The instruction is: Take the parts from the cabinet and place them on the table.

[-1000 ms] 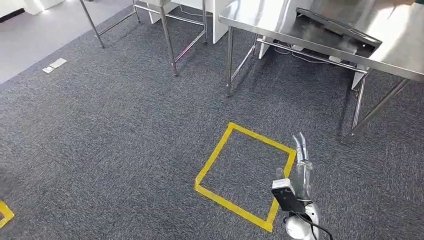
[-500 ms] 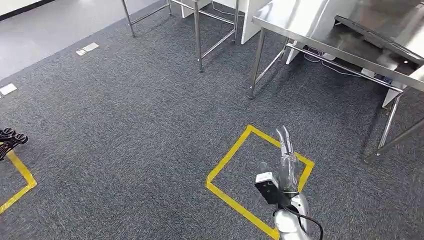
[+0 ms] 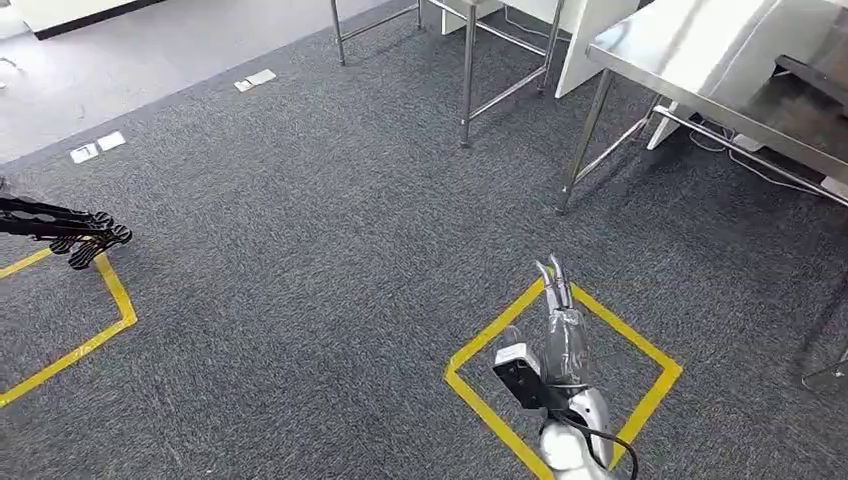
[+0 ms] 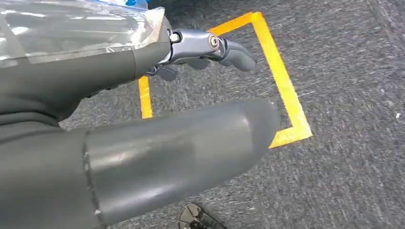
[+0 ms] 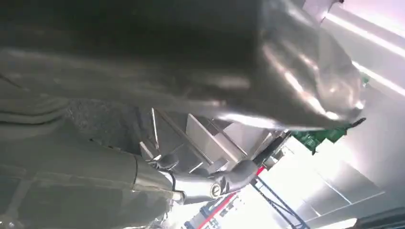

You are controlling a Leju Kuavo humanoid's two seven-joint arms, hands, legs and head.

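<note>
View swung left; clear-bagged right robot hand

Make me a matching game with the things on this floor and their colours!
Things:
1. Tape square
2. Carpet
3. Table
4. Stand feet

Colours:
A. Shiny silver
B. Black
C. Yellow
D. Dark grey

Pairs: 1-C, 2-D, 3-A, 4-B
</note>
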